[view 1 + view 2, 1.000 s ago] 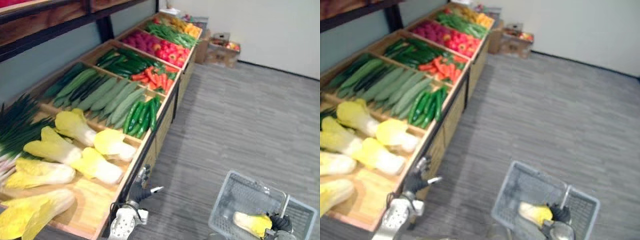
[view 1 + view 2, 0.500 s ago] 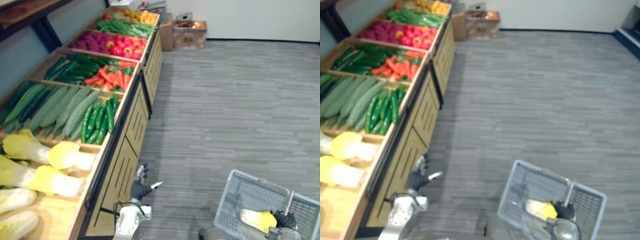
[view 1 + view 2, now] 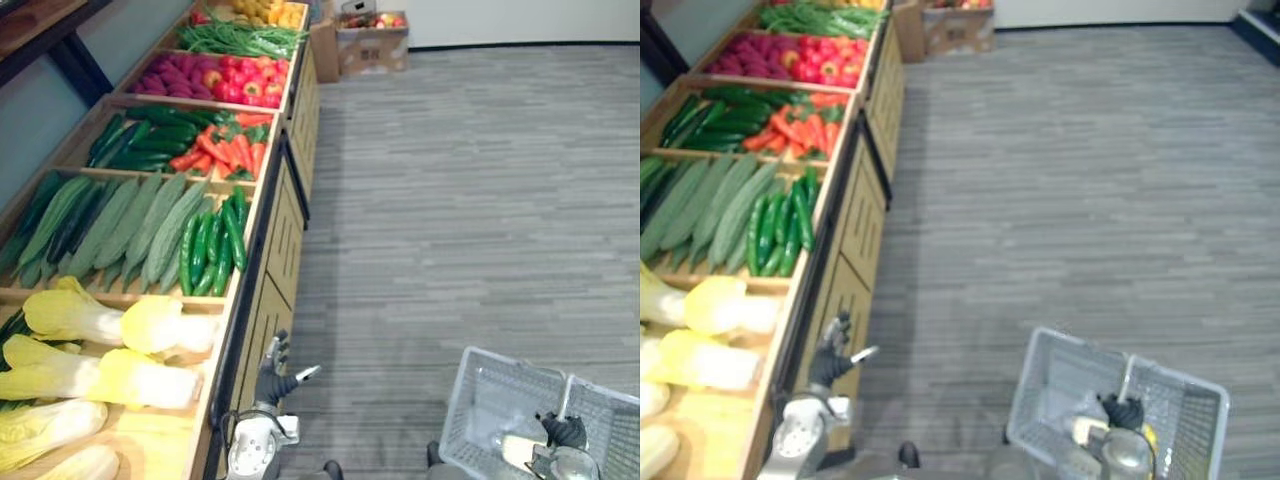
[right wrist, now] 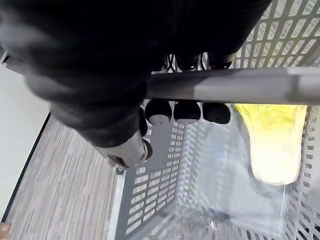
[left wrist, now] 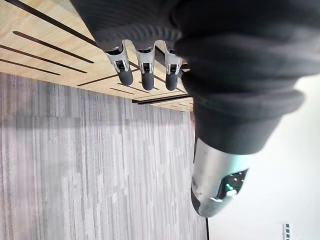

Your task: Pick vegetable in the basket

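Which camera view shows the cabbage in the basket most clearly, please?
The right wrist view: the cabbage lies close past the right hand, on the floor of the basket. Both eye views show it small, beside that hand.

Holds the left hand [image 3: 274,378] low at the lower left, fingers straight and slightly spread, thumb stuck out sideways, silver wrist below it. Grips the handle [image 4: 240,85] with the right hand [image 3: 565,430] at the lower right, fingers curled under the bar, silver-grey wrist cover below it.
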